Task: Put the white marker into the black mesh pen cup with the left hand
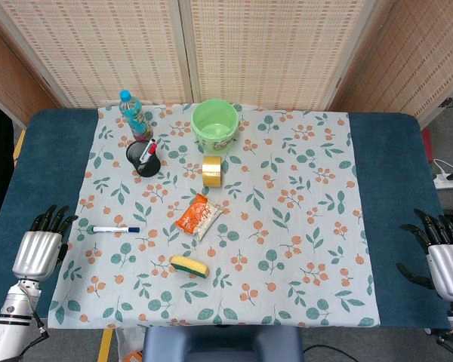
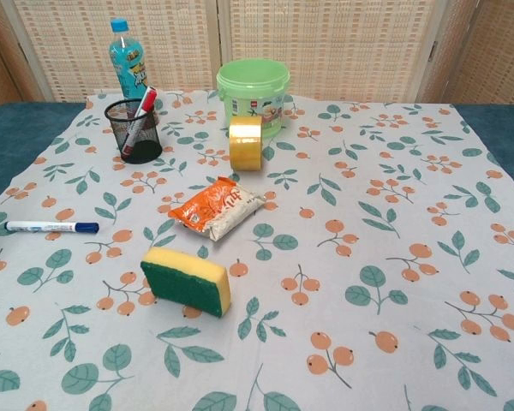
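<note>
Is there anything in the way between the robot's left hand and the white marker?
No. In the head view only bare flowery cloth lies between the left hand and the white marker.

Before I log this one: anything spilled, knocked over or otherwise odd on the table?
Nothing stands out. The white marker lies flat on the cloth, the black mesh pen cup stands upright holding a red marker, and the bottle and green bucket are upright too. No spill shows.

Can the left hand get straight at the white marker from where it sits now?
Probably yes. The left hand is open at the table's left edge, and the white marker lies flat just to its right with only bare cloth between them; the sponge and snack packet sit farther right.
</note>
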